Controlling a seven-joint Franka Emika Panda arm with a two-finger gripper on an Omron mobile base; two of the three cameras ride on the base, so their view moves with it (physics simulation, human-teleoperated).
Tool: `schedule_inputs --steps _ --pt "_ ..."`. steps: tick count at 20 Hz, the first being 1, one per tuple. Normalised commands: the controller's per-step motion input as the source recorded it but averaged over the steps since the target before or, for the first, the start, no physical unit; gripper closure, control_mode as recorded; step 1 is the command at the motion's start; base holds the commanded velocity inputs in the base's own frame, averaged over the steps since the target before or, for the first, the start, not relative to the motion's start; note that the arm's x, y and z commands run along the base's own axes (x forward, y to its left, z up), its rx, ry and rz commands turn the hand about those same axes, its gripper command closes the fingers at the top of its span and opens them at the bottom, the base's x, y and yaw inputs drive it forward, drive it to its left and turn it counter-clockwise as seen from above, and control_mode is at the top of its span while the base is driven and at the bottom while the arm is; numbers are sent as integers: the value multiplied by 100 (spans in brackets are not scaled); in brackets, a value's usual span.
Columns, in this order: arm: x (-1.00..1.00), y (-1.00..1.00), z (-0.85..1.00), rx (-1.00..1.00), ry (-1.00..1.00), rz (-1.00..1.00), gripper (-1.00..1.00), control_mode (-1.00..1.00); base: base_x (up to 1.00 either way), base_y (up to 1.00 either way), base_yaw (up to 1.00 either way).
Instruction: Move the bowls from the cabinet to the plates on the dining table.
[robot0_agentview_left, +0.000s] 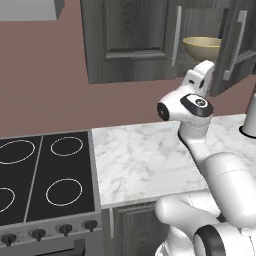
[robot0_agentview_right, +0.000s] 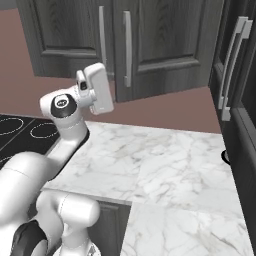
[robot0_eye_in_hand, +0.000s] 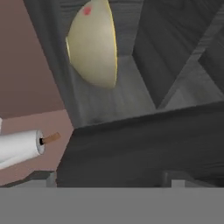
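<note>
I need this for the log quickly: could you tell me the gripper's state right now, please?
Gripper: open; its fingers are wide apart. It faces the olive-yellow bowl in the open cabinet, holding nothing visible.

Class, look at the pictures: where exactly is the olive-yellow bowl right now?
The olive-yellow bowl sits inside the open wall cabinet, at the upper right of the left base view, just above the arm's raised hand; the hand view shows it on the cabinet's floor.

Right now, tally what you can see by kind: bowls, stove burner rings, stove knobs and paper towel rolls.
Bowls: 1, the olive-yellow bowl in the open cabinet
Burner rings on the stove: 4
Stove knobs: 4
Paper towel rolls: 1
Total: 10
</note>
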Motion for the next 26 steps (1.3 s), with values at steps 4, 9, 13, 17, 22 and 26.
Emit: schedule_inputs --steps 4,9,13,17,22,26 --pt "-85 -42 23 5 -27 -7 -100 -100 0 0 0" --pt "-33 -87 15 8 -21 -12 -100 -100 0 0 0" --pt "-9 -100 11 8 -18 -10 -100 -100 0 0 0" --pt "-6 -100 2 7 -16 -8 -100 -100 0 0 0" --pt "-8 -100 0 4 -15 -8 -100 -100 0 0 0" --pt "0 -86 0 2 -12 -6 -100 -100 0 0 0"
